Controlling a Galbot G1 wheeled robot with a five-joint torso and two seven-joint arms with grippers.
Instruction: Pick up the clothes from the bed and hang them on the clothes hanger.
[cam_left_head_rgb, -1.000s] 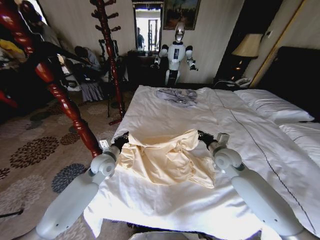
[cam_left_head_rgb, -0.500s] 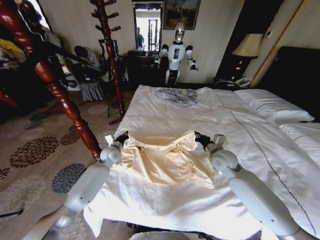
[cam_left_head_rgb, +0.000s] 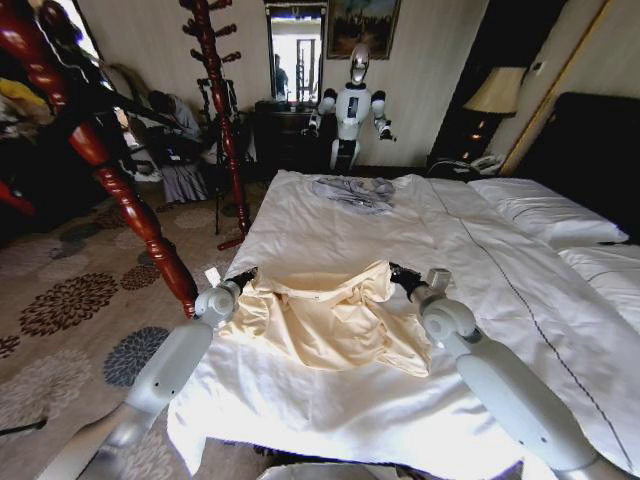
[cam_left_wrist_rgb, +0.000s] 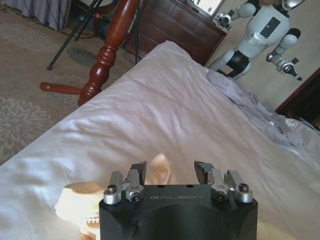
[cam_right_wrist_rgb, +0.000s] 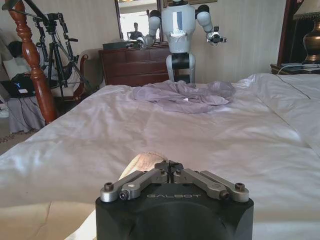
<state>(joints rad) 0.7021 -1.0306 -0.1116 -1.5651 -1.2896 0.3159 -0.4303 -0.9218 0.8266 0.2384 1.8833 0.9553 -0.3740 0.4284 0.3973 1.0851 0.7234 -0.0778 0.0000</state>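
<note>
Now both at the clothes (cam_left_head_rgb: 325, 318) on the bed (cam_left_head_rgb: 330, 225): left gripper (cam_left_wrist_rgb: 170, 172) open, right gripper (cam_right_wrist_rgb: 170, 167) pinching fabric.

Head looks down; wrists (low, close) share bed (cam_left_head_rgb: 340, 230).

clothes (cam_left_head_rgb: 330, 320) soft thin matt cloth; coat stand (cam_left_head_rgb: 120, 190) glossy turned wood.

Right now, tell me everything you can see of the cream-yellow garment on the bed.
The cream-yellow garment is soft, thin, shirt-sized fabric, lying crumpled in folds on the bed's white duvet near its foot edge. Its top edge is stretched between the two grippers: the right gripper is shut on one upper corner, while the left gripper sits at the other corner with fingers open around a scrap of cloth. The lower part sags in loose wrinkles.
</note>
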